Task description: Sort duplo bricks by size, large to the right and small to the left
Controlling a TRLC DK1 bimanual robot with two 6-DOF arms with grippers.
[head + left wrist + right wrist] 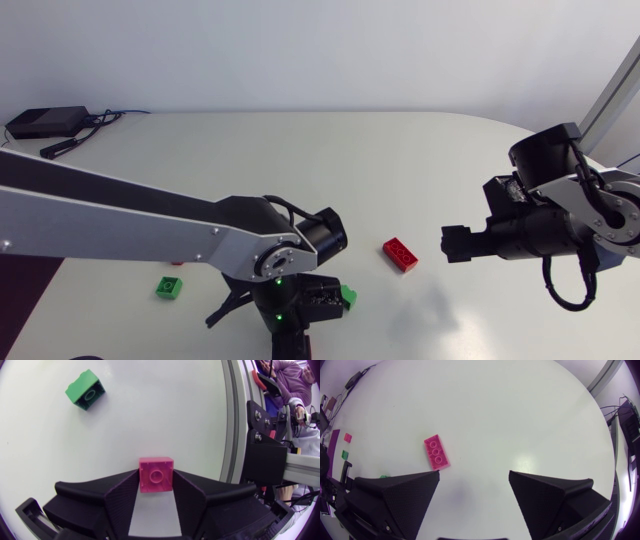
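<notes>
Jaws of L gripper are clamped on the small pink brick, one finger on each side wall, hold at the very tips only. Jaws of R gripper stand wide apart w/ nothing between.

Positions: the large red brick lies flat on the table, ahead of R gripper and apart from it. A small green brick lies ahead of L gripper, well clear. Can't tell whether the pink one is lifted or resting.

Handling, my assessment: hard moulded plastic, so light, stiff and not fragile. Walls are smooth and prob. slippery. Your tip hold on the pink one has little overlap, so it may pivot if you swing fast. For the red one, take hold across the short width, on the long flat walls, mid-length. It sits skewed to R gripper, so you'll need wrist rotation first. Keep off the studs.
</notes>
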